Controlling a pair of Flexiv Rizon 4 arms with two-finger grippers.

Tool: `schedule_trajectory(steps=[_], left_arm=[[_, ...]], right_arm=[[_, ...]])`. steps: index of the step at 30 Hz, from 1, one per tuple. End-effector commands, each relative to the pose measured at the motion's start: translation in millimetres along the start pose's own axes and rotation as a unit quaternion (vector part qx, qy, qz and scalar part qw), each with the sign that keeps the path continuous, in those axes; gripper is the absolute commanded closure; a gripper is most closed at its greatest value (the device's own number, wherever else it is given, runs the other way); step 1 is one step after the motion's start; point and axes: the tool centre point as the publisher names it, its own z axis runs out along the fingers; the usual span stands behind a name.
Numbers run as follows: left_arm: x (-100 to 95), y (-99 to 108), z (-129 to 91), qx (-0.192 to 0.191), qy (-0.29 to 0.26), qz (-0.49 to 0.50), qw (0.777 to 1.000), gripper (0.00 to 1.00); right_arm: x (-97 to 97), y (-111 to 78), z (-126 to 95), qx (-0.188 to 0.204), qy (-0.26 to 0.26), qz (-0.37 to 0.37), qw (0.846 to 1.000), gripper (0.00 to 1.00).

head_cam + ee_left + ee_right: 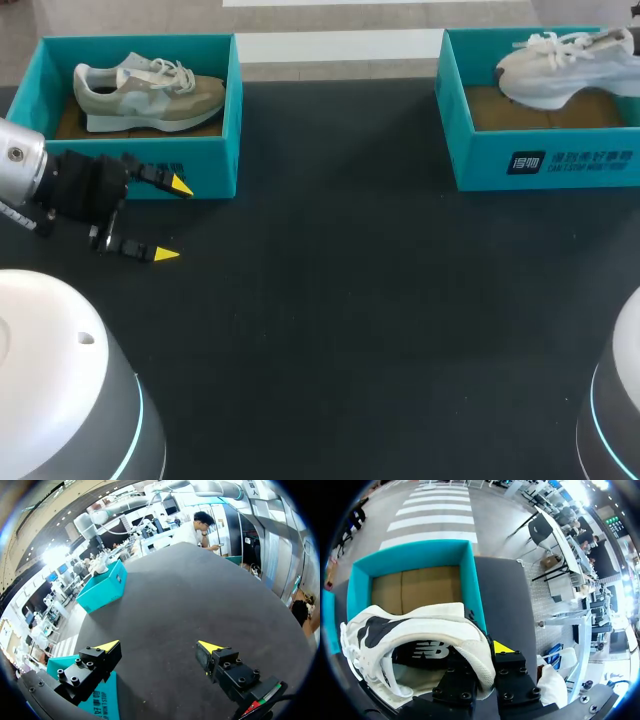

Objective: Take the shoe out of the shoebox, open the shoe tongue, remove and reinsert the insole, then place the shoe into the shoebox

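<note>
A white shoe hangs tilted over the right teal shoebox, heel end higher. In the right wrist view my right gripper is shut on the heel collar of the white shoe. One yellow tip shows outside the collar and the other finger is hidden inside. The shoebox lies ahead with its bare cardboard floor. A beige shoe lies in the left teal shoebox. My left gripper stands open and empty in front of that box, also seen as the left gripper over the dark table.
The dark table stretches between the two boxes. In the left wrist view the right shoebox sits far ahead and a corner of the left shoebox lies beside one finger.
</note>
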Motion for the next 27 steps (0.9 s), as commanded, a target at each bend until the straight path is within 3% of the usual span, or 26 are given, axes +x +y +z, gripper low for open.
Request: schedule_trajectory(steps=[1,14,27], left_arm=[[0.2,0,0,-0.001,0.001,0.000,1.000,0.00],[0.2,0,0,-0.001,0.001,0.000,1.000,0.00],[0.2,0,0,-0.001,0.001,0.000,1.000,0.00]], right_arm=[[4.1,0.5,9,-0.006,0.002,-0.001,1.000,1.00],[29.9,21.0,38,-0.008,0.006,-0.019,1.000,1.00],[39.7,15.9,72,0.003,-0.004,-0.028,1.000,1.00]])
